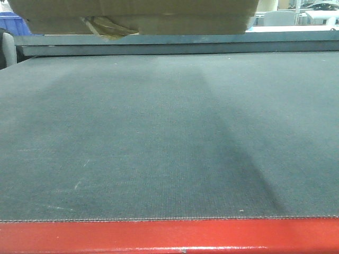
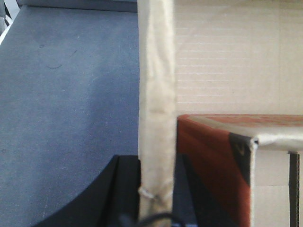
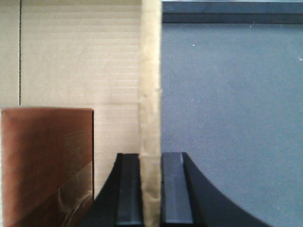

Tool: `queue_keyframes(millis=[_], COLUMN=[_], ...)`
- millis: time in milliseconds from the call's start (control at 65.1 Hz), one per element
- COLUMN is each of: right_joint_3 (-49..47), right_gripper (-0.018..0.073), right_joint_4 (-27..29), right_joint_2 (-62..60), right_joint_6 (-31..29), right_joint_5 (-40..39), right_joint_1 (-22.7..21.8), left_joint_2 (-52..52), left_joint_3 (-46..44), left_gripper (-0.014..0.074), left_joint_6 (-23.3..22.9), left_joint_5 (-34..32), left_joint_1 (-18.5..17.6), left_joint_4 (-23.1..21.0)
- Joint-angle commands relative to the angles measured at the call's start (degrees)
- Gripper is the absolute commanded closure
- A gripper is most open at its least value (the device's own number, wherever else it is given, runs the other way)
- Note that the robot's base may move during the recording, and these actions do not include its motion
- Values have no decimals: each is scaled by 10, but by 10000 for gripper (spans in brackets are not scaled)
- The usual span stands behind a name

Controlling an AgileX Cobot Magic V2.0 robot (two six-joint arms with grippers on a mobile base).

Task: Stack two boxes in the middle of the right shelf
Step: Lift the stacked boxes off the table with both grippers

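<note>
Brown corrugated cardboard box [image 1: 132, 13]: left claw [image 2: 156, 165] and right claw [image 3: 151, 160] each clenched on one wall. Raise both evenly; keep box level above grey-matted bench [image 1: 169, 132].

The box [image 1: 132, 13] is plain pale brown with fine horizontal ribs, and the tape scrap [image 1: 106, 26] at its bottom edge is yellowish. The worktop [image 1: 159, 132] is dark grey with a fine woven pattern, its near edge [image 1: 169, 235] is red, and the bin [image 1: 13, 24] past the far left corner is blue. The carton [image 2: 208, 161] inside the box is red-brown with a black patch; the right gripper [image 3: 151, 161] is black.
</note>
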Motion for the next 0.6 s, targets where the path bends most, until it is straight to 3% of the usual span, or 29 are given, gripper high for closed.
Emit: queue_keyframes(millis=[0, 584], right_joint_3=[-4, -4], right_gripper=[713, 713], right_joint_4=[-21, -21], right_joint_2=[-2, -2], right_joint_6=[1, 1], right_joint_5=[-30, -30], right_joint_1=[1, 1], left_joint_2=[-3, -3], left_joint_3=[-9, -9], left_gripper=[707, 707], left_joint_6=[0, 0], left_joint_5=[-24, -24], left_joint_1=[3, 3], left_joint_4=[-2, -2])
